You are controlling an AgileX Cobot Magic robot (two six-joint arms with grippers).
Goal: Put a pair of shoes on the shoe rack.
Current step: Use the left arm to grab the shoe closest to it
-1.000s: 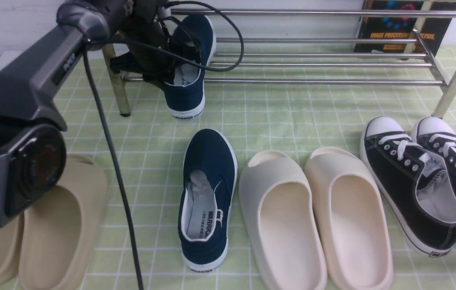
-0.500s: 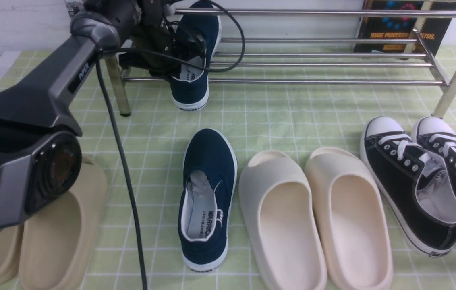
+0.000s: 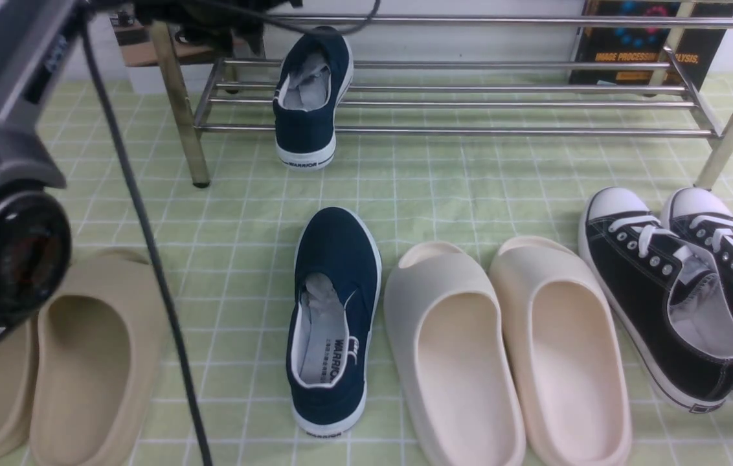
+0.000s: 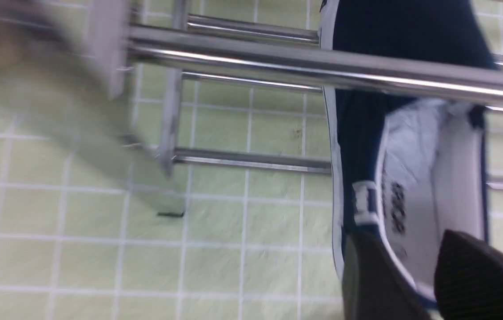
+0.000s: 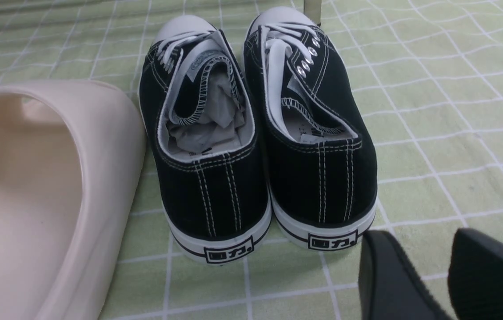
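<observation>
1. Underfoot, flat green checked cloth (image 3: pixel 470 188), crowded with footwear.
2. Across the far side, steel shoe rack (image 3: pixel 502 131).
3. Just right of the floor shoe, cream slides (image 3: pixel 457 349); left, tan slides (image 3: pixel 88 349); far right, black sneakers (image 3: pixel 671 291).
4. On the rack's lower rails, left end, first navy shoe (image 3: pixel 311 97), heel past the front rail. On the cloth before the rack, second navy shoe (image 3: pixel 334 310), toe toward the rack, heel toward the robot.
5. Over the racked shoe's heel, left gripper (image 4: pixel 407 249), parted, holding nothing; likely nearer the racked shoe. Behind the black sneakers, right gripper (image 5: pixel 416 242), parted, empty, cream slides to the left.
</observation>
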